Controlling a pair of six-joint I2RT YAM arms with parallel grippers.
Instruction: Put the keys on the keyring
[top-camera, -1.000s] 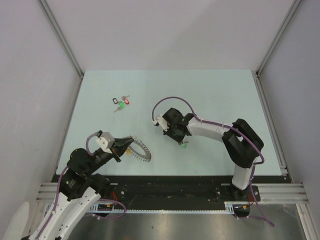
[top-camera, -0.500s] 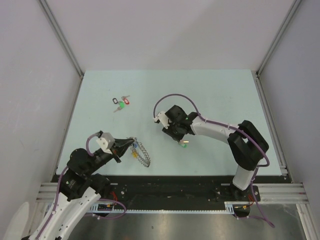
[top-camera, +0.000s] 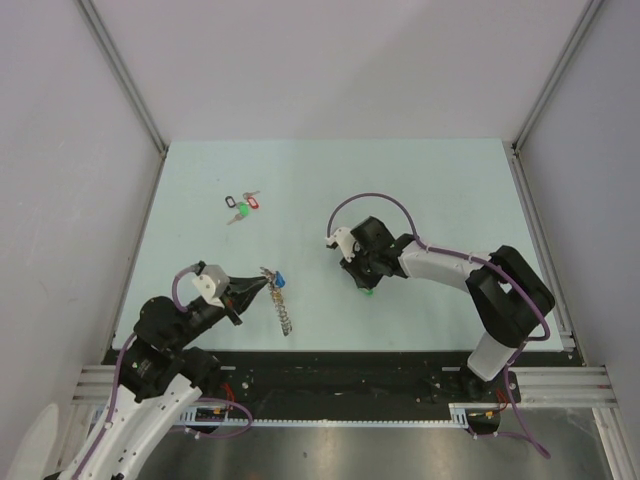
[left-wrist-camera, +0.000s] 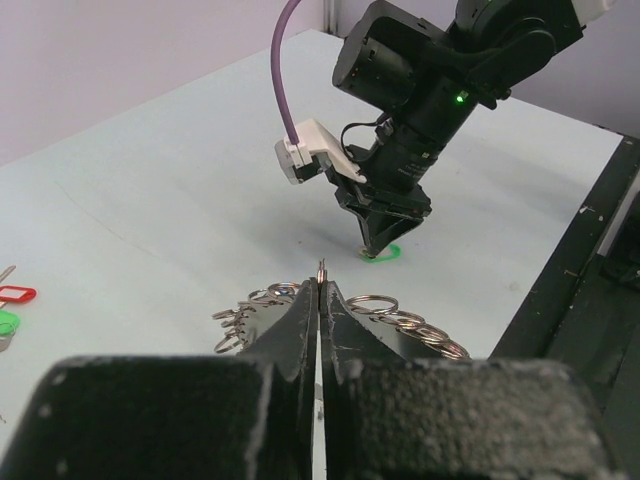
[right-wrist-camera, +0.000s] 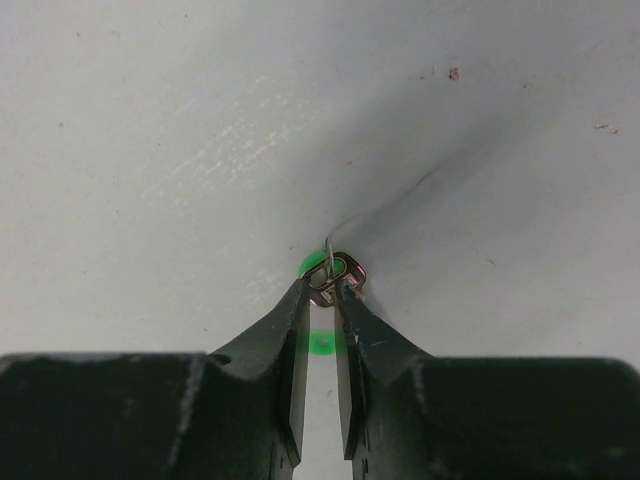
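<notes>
**A:** Where is the keyring (top-camera: 286, 316), and which way does it run?

**B:** It is at about 7 o'clock on the pale table (top-camera: 450, 190), near the front edge. From above it shows edge-on as a thin grey strip. Its long axis runs from 11 o'clock to 5 o'clock. The left gripper (left-wrist-camera: 320, 285) is clamped on the 11 o'clock end, with its jaws pressed together on the wire. In the left wrist view the ring fans out behind the fingertips as coiled loops of wire.

**A:** And the keys?

**B:** The blue-tagged key (top-camera: 278, 281) sits right against the ring's gripped end, at 3 o'clock from the fingertips. I cannot tell whether it is threaded on. The green-tagged key (right-wrist-camera: 314, 265) lies on the table a little toward 5 o'clock from the centre, well apart from the ring.

**A:** Does the right gripper (right-wrist-camera: 322, 290) hold it?

**B:** Its jaws stand a narrow slit apart, pointing down. The tips are on either side of the key's small metal loop. I cannot tell whether they actually pinch it. The fingers cover most of the key, so I cannot read its long axis.

**A:** Anything else?

**B:** A bunch of three keys (top-camera: 242, 206) lies toward 10 o'clock.
</notes>
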